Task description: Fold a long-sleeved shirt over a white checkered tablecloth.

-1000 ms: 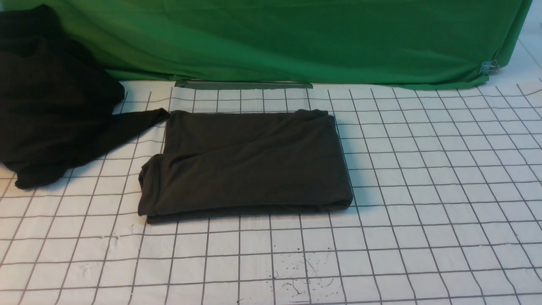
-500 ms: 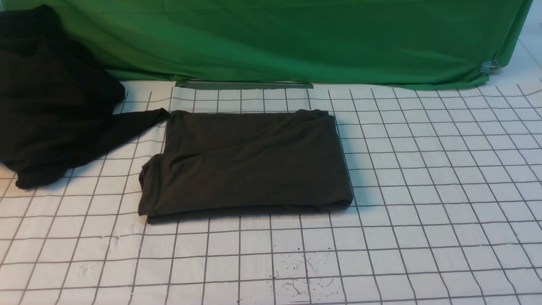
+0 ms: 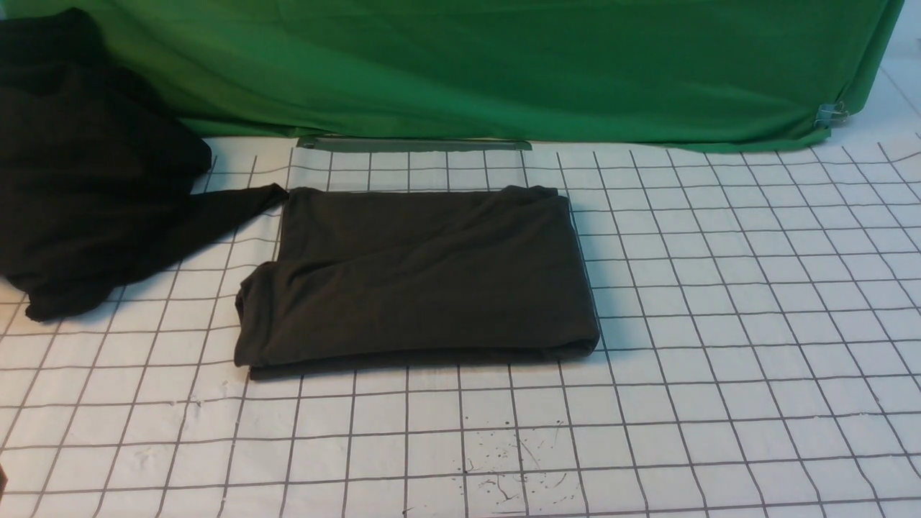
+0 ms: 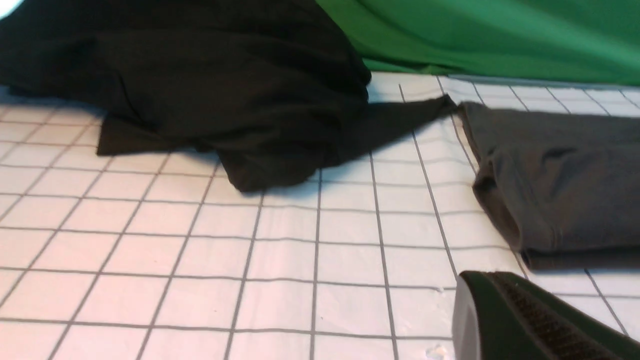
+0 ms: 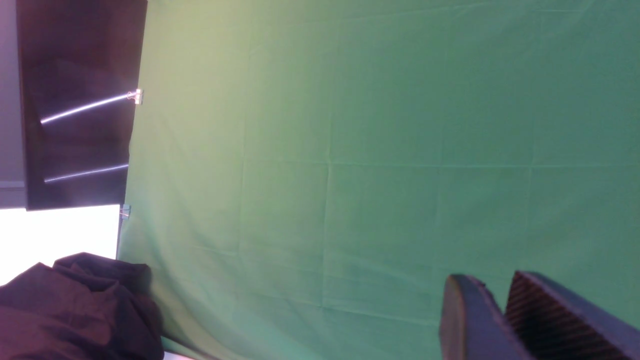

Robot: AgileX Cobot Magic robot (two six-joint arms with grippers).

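Note:
The long-sleeved shirt [image 3: 424,273] lies folded into a flat, dark brownish rectangle in the middle of the white checkered tablecloth [image 3: 719,324]; no print shows. In the left wrist view one end of the shirt [image 4: 565,190] lies just beyond my left gripper [image 4: 492,277], which hovers over the tablecloth [image 4: 200,250], shut and empty. My right gripper [image 5: 488,275] is raised and faces the green cloth [image 5: 375,150], its jaws a small way apart with nothing between them. In the front view only a dark sliver at the lower left edge shows; no gripper can be made out.
A deeper black garment [image 3: 86,180] lies heaped at the far left, one tip reaching toward the shirt's back corner. A green cloth [image 3: 504,65] hangs along the back, held by a metal clip [image 3: 827,114], with a grey strip [image 3: 414,144] at its foot.
The shirt and black garment have not moved. A small dark sliver has come in at the front view's lower left edge.

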